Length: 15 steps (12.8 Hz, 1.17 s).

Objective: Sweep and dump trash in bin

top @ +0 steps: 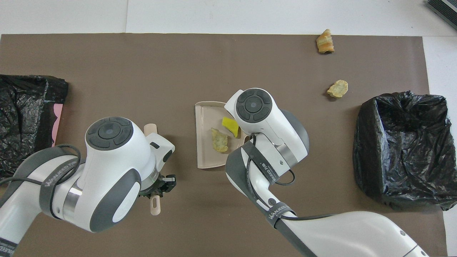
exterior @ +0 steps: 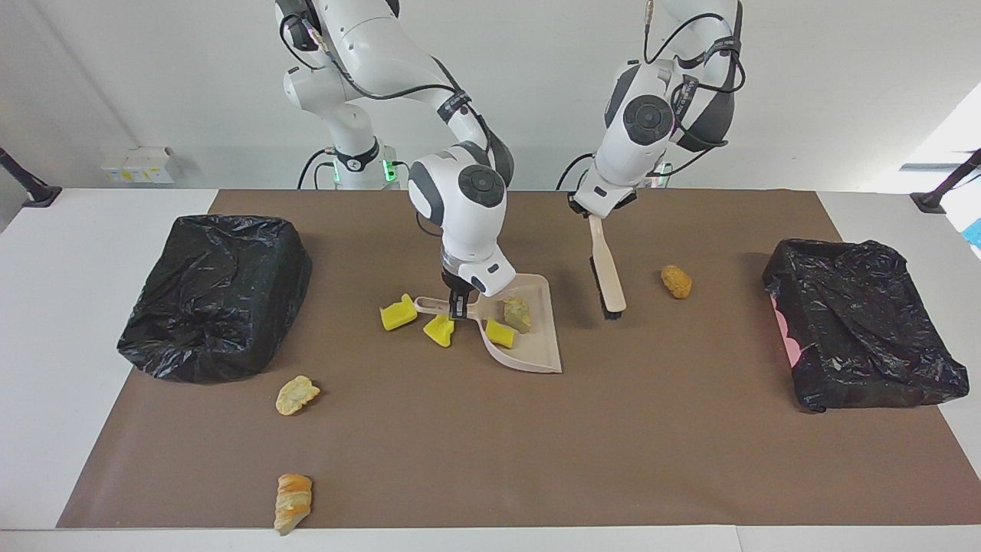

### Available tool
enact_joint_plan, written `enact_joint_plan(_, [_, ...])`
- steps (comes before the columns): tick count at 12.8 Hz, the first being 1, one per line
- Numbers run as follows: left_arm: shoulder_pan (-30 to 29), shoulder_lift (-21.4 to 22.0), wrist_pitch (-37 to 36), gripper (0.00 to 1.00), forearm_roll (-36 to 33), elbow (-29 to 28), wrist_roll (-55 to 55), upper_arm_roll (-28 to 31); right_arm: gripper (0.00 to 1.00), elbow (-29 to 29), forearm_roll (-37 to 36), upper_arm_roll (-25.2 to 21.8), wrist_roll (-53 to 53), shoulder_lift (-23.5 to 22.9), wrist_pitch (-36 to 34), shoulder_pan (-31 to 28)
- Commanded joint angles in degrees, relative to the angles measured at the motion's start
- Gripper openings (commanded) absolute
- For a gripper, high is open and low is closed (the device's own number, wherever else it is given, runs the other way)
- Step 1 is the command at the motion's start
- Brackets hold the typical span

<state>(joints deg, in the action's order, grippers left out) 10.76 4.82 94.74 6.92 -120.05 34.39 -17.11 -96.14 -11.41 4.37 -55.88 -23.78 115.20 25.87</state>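
Note:
My right gripper [exterior: 457, 305] is shut on the handle of the beige dustpan [exterior: 539, 341], which rests on the brown mat. In the pan lie a yellow chunk [exterior: 500, 333] and a tan lump [exterior: 517, 313]; both also show in the overhead view [top: 230, 125] [top: 219, 140]. Two yellow chunks [exterior: 398, 314] [exterior: 440, 331] lie on the mat beside the pan's handle. My left gripper [exterior: 592, 213] is shut on the beige hand brush [exterior: 608, 272], bristles well above the mat. An orange lump [exterior: 676, 280] lies beside the brush. Two bread lumps [exterior: 296, 395] [exterior: 293, 502] lie farther out.
A black-bagged bin [exterior: 214, 295] stands at the right arm's end of the table, and another one [exterior: 858, 330] at the left arm's end. The brown mat [exterior: 490, 460] covers most of the white table.

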Motion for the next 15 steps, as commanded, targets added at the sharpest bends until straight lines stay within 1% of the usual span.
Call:
enact_joint_plan(1, [-1.35,5.62,-0.79,0.0,-4.61,-6.92,4.54,2.94,0.0,-0.89,-1.16,0.46,-3.27,1.1,-0.24,-0.39])
enact_joint_plan(2, [-1.35,6.86,-0.96,0.0,-6.9,-8.86,4.89,4.7,0.0,-0.8,-1.16,0.46,-3.27,1.1,-0.24,-0.3])
enact_joint_plan(4, [-1.35,6.53,-0.79,0.0,-10.07,-8.62,9.7,7.43,0.0,-0.89,-1.16,0.46,-3.18,1.1,-0.24,-0.21])
enact_joint_plan(6, [-1.35,7.13,-0.88,0.0,-10.79,-9.58,11.14,8.75,0.0,-0.89,-1.16,0.46,-3.1,1.1,0.03,-0.12])
enact_joint_plan(7, [-1.35,8.09,-0.7,0.0,-10.79,-11.07,11.31,9.63,0.0,-0.89,-1.16,0.46,-3.1,1.1,0.11,-0.12])
enact_joint_plan(9, [-1.18,10.21,0.7,0.0,-10.79,-15.98,12.79,9.46,0.0,-0.97,-1.16,0.46,-3.1,1.19,0.03,-0.12])
enact_joint_plan(10, [-1.0,10.65,2.62,0.0,-10.7,-17.57,14.37,9.37,0.0,-0.97,-1.16,0.46,-3.01,1.19,0.03,-0.12])
enact_joint_plan(12, [-0.21,9.95,6.75,0.0,-9.56,-20.04,14.83,9.2,0.0,-1.06,-1.16,0.46,-2.83,1.19,0.11,-0.12])
enact_joint_plan(13, [0.4,9.17,10.51,0.0,-7.99,-20.66,14.57,9.2,0.0,-1.06,-1.16,0.46,-2.75,1.19,0.12,-0.12])
enact_joint_plan(15, [1.55,6.89,14.84,0.0,-4.3,-19.79,13.78,8.93,0.0,-1.15,-1.08,0.55,-2.48,1.19,0.12,-0.12])
